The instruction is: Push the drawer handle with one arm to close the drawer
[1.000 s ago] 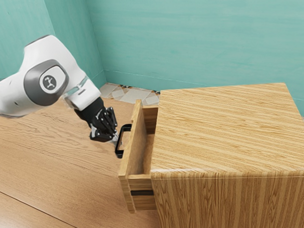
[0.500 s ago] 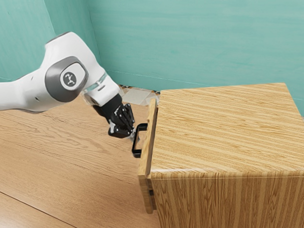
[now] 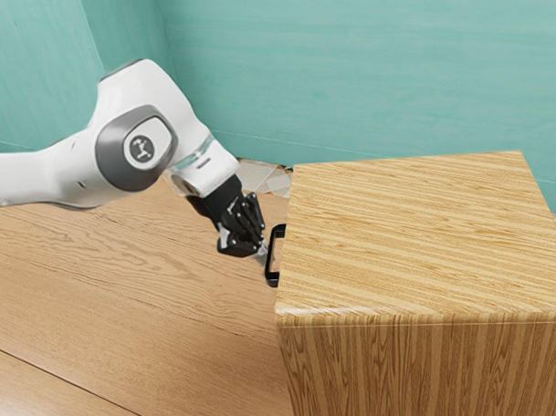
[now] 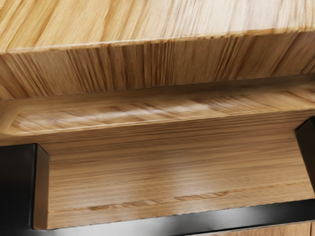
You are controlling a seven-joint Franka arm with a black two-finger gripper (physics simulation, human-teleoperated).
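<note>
In the exterior view my gripper (image 3: pixel 261 251) is tilted down toward the exterior view's right, its fingers together and their tips right at the black drawer handle (image 3: pixel 271 264). Whether they touch it cannot be told. The handle stands out at the cabinet's left side, while the overhanging top hides the drawer front there. In the wrist view the black handle bar (image 4: pixel 197 220) runs across, joined by two dark posts to the wooden drawer front (image 4: pixel 172 162). That front lies close under the cabinet's edge, with no drawer interior showing.
The striped wooden cabinet (image 3: pixel 416 240) fills the exterior view's right side. Wooden floor (image 3: pixel 126 305) spreads under and in front of the arm. Teal walls (image 3: pixel 364 68) rise behind, with a patterned strip at the foot.
My gripper has moved toward the exterior view's right. The drawer and its handle have moved the same way, into the cabinet, and the open drawer's interior has gone out of sight.
</note>
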